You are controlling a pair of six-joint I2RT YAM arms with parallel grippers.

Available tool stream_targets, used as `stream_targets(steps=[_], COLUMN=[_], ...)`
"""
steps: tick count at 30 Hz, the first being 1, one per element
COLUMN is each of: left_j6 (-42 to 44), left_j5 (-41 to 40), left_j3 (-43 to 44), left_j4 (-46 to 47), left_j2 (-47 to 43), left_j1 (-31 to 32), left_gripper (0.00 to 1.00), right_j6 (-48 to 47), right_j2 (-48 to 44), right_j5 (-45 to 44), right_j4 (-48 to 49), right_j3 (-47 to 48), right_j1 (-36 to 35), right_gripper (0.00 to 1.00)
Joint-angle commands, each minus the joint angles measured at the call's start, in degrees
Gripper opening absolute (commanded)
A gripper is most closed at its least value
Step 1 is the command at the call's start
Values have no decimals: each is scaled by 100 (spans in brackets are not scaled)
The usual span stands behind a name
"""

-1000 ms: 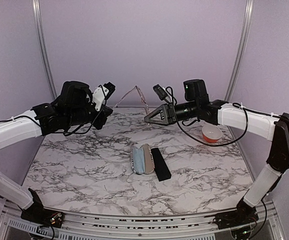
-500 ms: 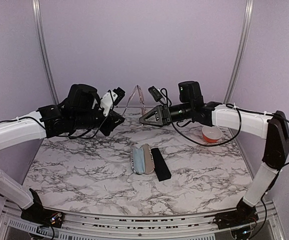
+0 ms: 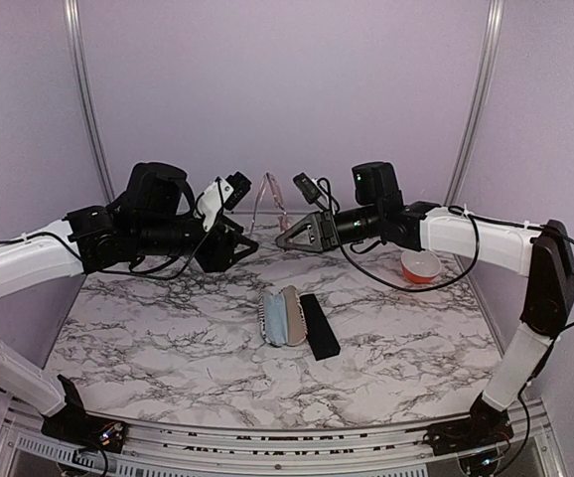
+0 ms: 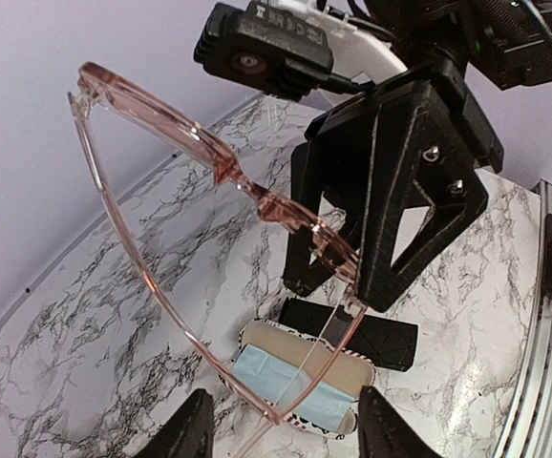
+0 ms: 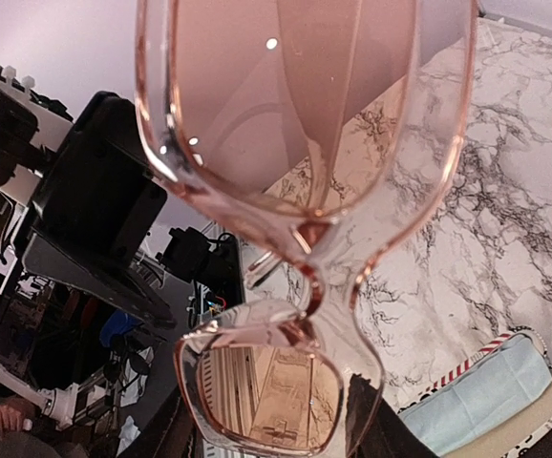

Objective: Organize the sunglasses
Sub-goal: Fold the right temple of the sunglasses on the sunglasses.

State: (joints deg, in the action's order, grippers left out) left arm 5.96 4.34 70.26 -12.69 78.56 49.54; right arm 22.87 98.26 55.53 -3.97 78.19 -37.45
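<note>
L jaws, clenched a sec ago, are releasing sunglasses (image 4: pixel 217 157); R jaws are grasping them above counter (image 3: pixel 168 328).

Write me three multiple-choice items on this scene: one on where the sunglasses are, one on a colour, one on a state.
1. The sunglasses are: A lying flat; B up in the air, in the right gripper; C hung on the back wall.
2. The bowl is: A blue; B green; C red.
3. The patterned case is: A open; B shut; C upside down.

Answers:
1 B, the right gripper pinches the frame well above the table.
2 C, its outer wall is red, with white inside.
3 A, a blue cloth shows inside it.
</note>
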Motion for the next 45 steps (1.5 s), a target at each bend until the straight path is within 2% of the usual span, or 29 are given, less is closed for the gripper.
stream_targets(steps=[1,4,8,10,16,19,22,45], left_j6=[147,255,255,126,-408,-544,-585,-583], left_j5=[501,657,-441,-818,-239,186,282,-212], left_j3=[176,87,24,130,741,836,829,848], left_j4=[-189,-182,-95,-166,-535,-553,-517,-560], left_j2=[-610,-885,-888,-638,222,348,353,675], left_j1=[-165,-299,-453,-598,-800,-777,-729,-345], left_gripper=[54,55,55,51,44,42,41,39], right_j6=[-259,-320,-384,-338,-522,-624,-672,-542], right_j2=[-267,-325,-429,-499,-638,-610,-543,98], right_j5=[-128,-139,129,352,516,442,328,-7], right_j4=[-181,-243,-190,-14,-60,-198,-301,-331], right_j3=[151,117,35,-82,-145,-69,-32,400], right_j1=[-43,-43,-43,-43,-203,-332,-384,-621], right_gripper=[41,41,41,41,40,40,40,34])
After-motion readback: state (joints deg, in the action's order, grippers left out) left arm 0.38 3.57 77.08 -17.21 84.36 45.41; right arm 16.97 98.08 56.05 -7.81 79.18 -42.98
